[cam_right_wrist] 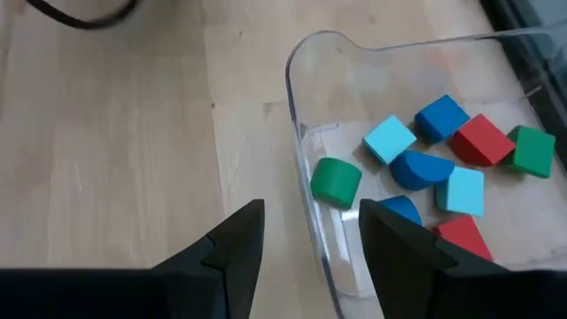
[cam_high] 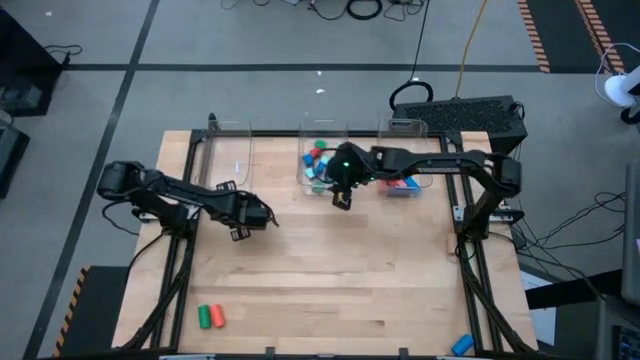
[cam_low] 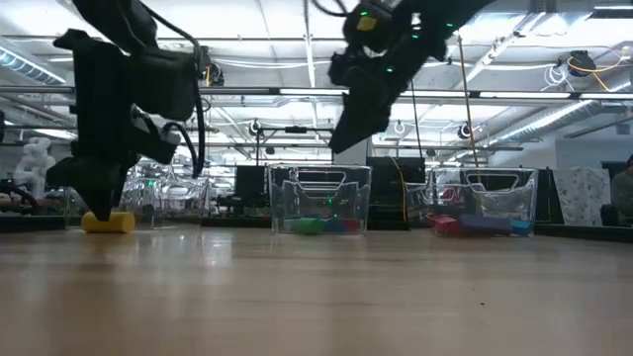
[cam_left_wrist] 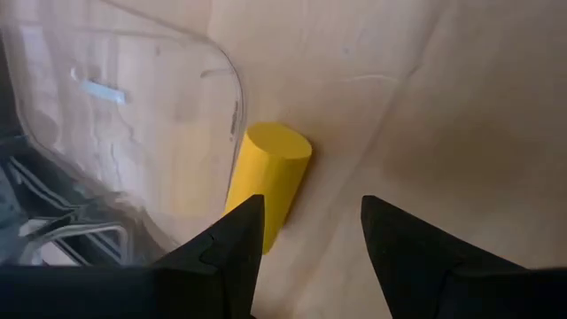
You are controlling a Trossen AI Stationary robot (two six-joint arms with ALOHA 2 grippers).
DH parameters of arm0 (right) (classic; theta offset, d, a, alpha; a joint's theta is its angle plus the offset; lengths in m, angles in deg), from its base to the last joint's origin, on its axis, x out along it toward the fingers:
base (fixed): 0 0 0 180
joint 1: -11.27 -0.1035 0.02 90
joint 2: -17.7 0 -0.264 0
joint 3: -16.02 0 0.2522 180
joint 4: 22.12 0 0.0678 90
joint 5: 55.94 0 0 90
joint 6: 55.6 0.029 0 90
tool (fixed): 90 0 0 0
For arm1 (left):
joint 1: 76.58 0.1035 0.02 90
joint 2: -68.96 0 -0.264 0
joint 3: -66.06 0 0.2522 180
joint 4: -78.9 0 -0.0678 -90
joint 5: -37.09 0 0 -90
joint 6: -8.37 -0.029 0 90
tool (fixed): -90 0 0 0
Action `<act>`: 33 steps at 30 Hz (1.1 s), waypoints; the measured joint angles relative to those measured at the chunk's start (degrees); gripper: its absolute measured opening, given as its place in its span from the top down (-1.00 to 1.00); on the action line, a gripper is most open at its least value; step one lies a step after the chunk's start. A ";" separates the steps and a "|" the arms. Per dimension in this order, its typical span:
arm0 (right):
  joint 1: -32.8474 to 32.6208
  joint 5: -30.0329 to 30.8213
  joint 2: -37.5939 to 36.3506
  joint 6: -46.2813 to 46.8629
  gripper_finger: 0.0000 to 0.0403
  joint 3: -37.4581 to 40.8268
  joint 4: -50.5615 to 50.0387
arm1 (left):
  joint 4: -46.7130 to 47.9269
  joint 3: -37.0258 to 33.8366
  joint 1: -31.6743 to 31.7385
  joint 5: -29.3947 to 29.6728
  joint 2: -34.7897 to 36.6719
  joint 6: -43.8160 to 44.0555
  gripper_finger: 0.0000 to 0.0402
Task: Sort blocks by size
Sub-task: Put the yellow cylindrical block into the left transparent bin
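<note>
Left gripper: fingers parted, empty, low over the table just beside a yellow cylinder lying against the left clear bin. Green and red cylinders: near the table's front left edge. Right gripper: fingers parted, empty, above the middle bin's rim; inside, a green cylinder with blue, red and green blocks. Right bin: red and blue blocks.

A lab or workshop: exposed ceiling pipes, floor cables (hazard-striped tape too).
</note>
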State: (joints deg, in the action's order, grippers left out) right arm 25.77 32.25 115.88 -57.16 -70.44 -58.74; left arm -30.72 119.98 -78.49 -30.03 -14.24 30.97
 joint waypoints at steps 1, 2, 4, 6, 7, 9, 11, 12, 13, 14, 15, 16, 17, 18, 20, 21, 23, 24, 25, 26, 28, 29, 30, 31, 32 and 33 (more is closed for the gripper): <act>0.00 -0.02 -1.23 0.19 0.16 1.94 2.08 | -0.06 0.00 0.45 -0.14 -0.44 -0.02 0.04; 0.00 -0.01 -2.54 0.50 0.16 3.65 4.04 | -0.05 0.00 0.87 -0.15 -0.72 -0.02 0.04; 0.00 0.00 -5.31 1.41 0.16 6.85 5.19 | 0.04 0.00 1.37 -0.10 -1.21 0.00 0.04; 0.00 -0.02 -7.89 2.58 0.16 9.19 5.84 | -0.08 0.00 1.69 0.06 -1.57 -0.02 0.04; 0.00 -0.01 -9.04 2.96 0.16 10.24 5.88 | -0.03 0.00 1.73 0.06 -1.71 -0.01 0.04; 0.00 -0.01 -11.19 3.59 0.16 12.03 5.76 | -0.23 -0.15 1.85 0.04 -2.07 -0.01 0.04; 0.00 0.01 -12.99 3.92 0.16 13.64 6.42 | -0.13 -0.24 2.02 -0.23 -2.62 -0.20 0.04; 0.00 0.00 -13.72 3.94 0.16 14.37 6.54 | -0.34 -0.22 2.25 -0.39 -3.12 -0.38 0.04; 0.00 0.00 -14.37 4.14 0.16 15.07 6.75 | -0.37 -0.28 2.59 -0.71 -3.51 -0.52 0.04; -0.03 0.00 -14.93 4.50 0.16 15.65 6.84 | -0.52 -0.29 2.95 -1.32 -3.98 -0.54 0.04; -0.11 0.02 -15.45 4.95 0.16 16.39 6.89 | -0.58 -0.28 3.23 -1.43 -4.66 -0.69 0.04; -0.15 0.00 -15.87 5.27 0.16 17.12 7.01 | -0.63 -0.28 3.53 -1.79 -5.50 -0.68 0.04; -0.15 0.00 -16.33 5.42 0.16 17.93 7.20 | -0.51 -0.26 3.84 -1.55 -6.29 -0.67 0.04; -0.33 0.00 -16.60 5.57 0.16 18.66 7.33 | -0.61 -0.18 4.13 -1.53 -6.87 -0.67 0.04; -0.51 0.00 -17.16 5.95 0.16 19.77 7.59 | -0.51 0.03 4.44 -1.60 -8.24 -0.47 0.04; -0.70 0.02 -17.31 6.41 0.16 20.24 7.64 | -0.54 0.07 4.45 -1.80 -8.72 -0.85 0.04; -0.93 -0.01 -17.40 6.90 0.16 20.89 7.65 | -0.97 0.03 4.28 -2.56 -9.05 -1.23 0.04; -1.17 0.00 -17.39 6.93 0.16 21.20 7.67 | -1.19 0.02 4.04 -2.91 -9.07 -1.15 0.04; -1.40 0.00 -17.38 6.95 0.16 21.45 7.46 | -1.31 0.23 3.88 -3.45 -9.09 -1.05 0.04; -1.59 0.00 -17.38 6.95 0.16 21.54 7.35 | -1.21 0.72 3.64 -4.39 -9.09 -0.94 0.04; -2.05 0.00 -17.38 7.15 0.16 21.54 7.69 | -1.28 2.17 2.74 -8.45 -8.91 -1.40 0.04; -2.22 0.00 -17.38 7.39 0.16 21.54 7.71 | -1.39 3.04 2.38 -10.93 -8.76 -2.79 0.05; -2.28 0.00 -17.38 7.49 0.16 21.54 7.79 | -1.00 3.77 2.10 -12.05 -8.81 -3.18 0.05; -2.35 -0.04 -17.52 7.60 0.16 21.54 7.83 | -1.02 4.39 1.70 -13.41 -8.66 -3.39 0.05; -2.42 -0.01 -17.84 7.91 0.16 21.54 7.74 | -1.87 5.42 1.20 -15.40 -8.38 -3.18 0.05; -2.54 0.00 -18.04 8.08 0.16 21.54 7.90 | -3.56 6.69 0.65 -17.26 -8.07 -2.88 0.05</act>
State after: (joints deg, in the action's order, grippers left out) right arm 23.24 32.25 97.84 -49.08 -48.90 -50.84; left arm -34.28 126.68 -77.84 -47.29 -22.31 28.09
